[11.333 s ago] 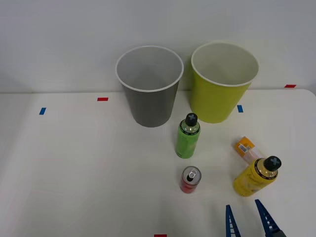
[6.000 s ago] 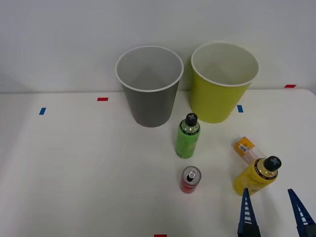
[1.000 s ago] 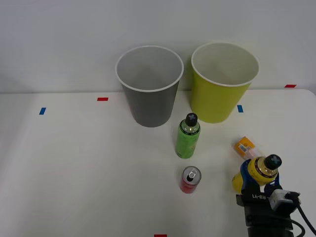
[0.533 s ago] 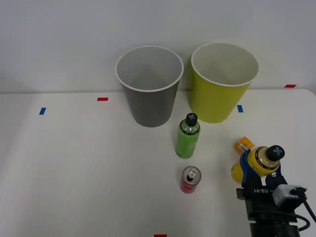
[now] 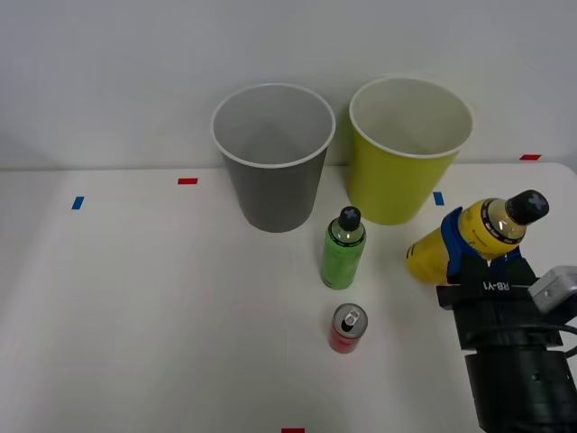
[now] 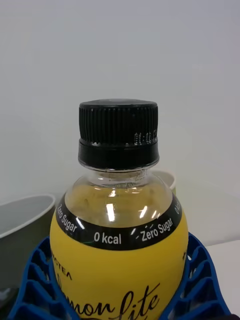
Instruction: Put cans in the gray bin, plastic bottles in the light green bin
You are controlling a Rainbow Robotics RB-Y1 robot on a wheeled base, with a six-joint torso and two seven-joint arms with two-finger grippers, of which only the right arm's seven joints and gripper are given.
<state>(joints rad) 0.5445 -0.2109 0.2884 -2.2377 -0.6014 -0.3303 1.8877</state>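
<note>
In the front view we see the right claw [image 5: 464,255] pinching the yellow bottle [image 5: 469,236], which hangs tilted above the surface [image 5: 135,307] with its black cap [image 5: 526,206] leaning right. The bottle sits just right of and nearer than the green bin [image 5: 397,185]. The gray bin [image 5: 275,185] stands left of the green bin, the two close together at the far side. A green bottle [image 5: 342,251] stands upright near the gray bin's base, and the red can [image 5: 347,327] stands upright nearer to us, just beside it but apart. Both bins look open at the top.

In the right wrist view we see the yellow bottle [image 6: 120,250] held between the two blue ribbed fingers [image 6: 35,280], which press against its sides. Its black cap [image 6: 118,131] is screwed on. Behind it we see the gray bin's rim [image 6: 25,212] on one side and the green bin's rim [image 6: 167,177] peeking out past the bottle's shoulder.
</note>
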